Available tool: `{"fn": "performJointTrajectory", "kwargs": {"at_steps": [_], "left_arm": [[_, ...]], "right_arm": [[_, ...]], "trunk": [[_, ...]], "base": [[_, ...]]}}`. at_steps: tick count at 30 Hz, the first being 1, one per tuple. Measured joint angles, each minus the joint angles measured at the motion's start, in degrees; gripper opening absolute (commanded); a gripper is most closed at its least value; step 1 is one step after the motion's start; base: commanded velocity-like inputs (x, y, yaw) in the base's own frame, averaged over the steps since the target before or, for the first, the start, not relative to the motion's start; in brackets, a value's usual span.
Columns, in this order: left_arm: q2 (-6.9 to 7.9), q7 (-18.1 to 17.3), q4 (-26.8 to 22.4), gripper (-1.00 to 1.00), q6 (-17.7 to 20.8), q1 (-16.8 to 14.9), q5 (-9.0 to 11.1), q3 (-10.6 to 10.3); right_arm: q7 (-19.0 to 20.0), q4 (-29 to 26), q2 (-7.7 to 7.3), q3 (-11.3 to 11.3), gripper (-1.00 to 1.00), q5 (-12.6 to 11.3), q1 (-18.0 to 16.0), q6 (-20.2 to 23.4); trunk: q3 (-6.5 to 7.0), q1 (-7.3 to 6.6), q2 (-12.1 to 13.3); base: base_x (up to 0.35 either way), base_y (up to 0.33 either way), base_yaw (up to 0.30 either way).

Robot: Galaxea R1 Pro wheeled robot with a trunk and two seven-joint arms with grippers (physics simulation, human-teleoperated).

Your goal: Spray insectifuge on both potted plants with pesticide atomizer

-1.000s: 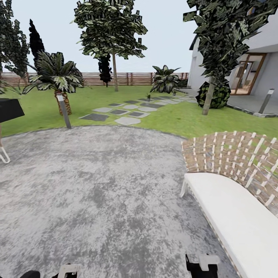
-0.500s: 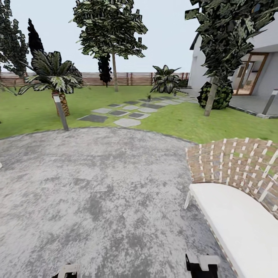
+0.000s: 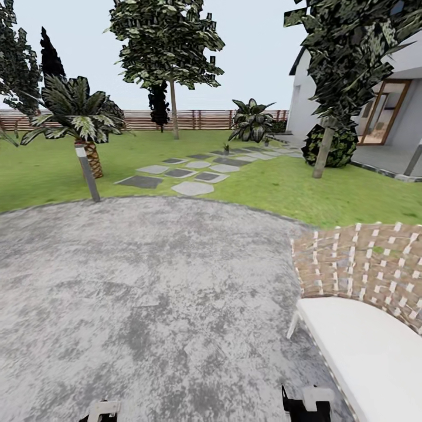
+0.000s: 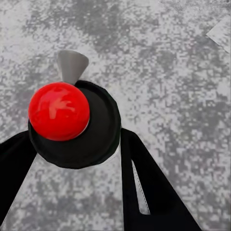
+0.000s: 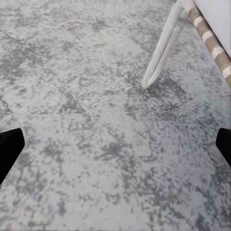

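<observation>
1. My left gripper [image 4: 75,137] has the pesticide atomizer [image 4: 98,130] clamped between its two black fingers [image 4: 144,183], one on each side of the round black body
2. In the left wrist view the atomizer shows a shiny red ball [image 4: 58,110] on top and a small grey cone nozzle [image 4: 72,65] sticking out past it, with grey speckled paving [image 4: 163,57] underneath
3. The right gripper [image 5: 115,144] is spread wide and carrying nothing, and its dark fingertips [image 5: 8,147] sit way out at both edges of the right wrist view, over the same paving
4. That view also catches a pale chair leg [image 5: 161,50] standing on the paving
5. From the head camera I'm on a big round grey patio [image 3: 152,293], with a woven lounge chair [image 3: 357,264] and its white cushion [image 3: 375,357] near on the right
6. Beyond the patio is the garden [image 3: 275,187]: lawn, grey and pale stepping stones [image 3: 193,173] running off to the far right, a short palm [image 3: 79,117] and a grey post [image 3: 86,173] on the left, and a slatted fence [image 3: 199,119] at the back
7. Far along the stones there's a tiny green plant [image 3: 225,147] that could be one of the potted plants, but it's too small for me to tell
8. A house [image 3: 387,111] stands at the far right behind a tree [image 3: 346,64]
</observation>
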Motion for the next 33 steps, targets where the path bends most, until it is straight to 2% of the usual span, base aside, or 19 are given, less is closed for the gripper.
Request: {"fn": "performJointTrajectory", "kwargs": {"at_steps": [14, 33], "left_arm": [[0.00, 0.0, 0.0, -1.00, 0.0, 0.0, 0.0, 0.0], [0.01, 0.0, 0.0, -1.00, 0.0, 0.0, 0.0, 0.0]], "right_arm": [[0.0, 0.0, 0.00, 0.1, 1.00, 0.0, 0.0, 0.0], [0.0, 0.1, 0.00, 0.0, 1.00, 0.0, 0.0, 0.0]], "trunk": [[0.00, 0.00, 0.0], [0.00, 0.00, 0.0]], "base": [[0.340, 0.000, 0.175], [0.340, 0.000, 0.007]]}}
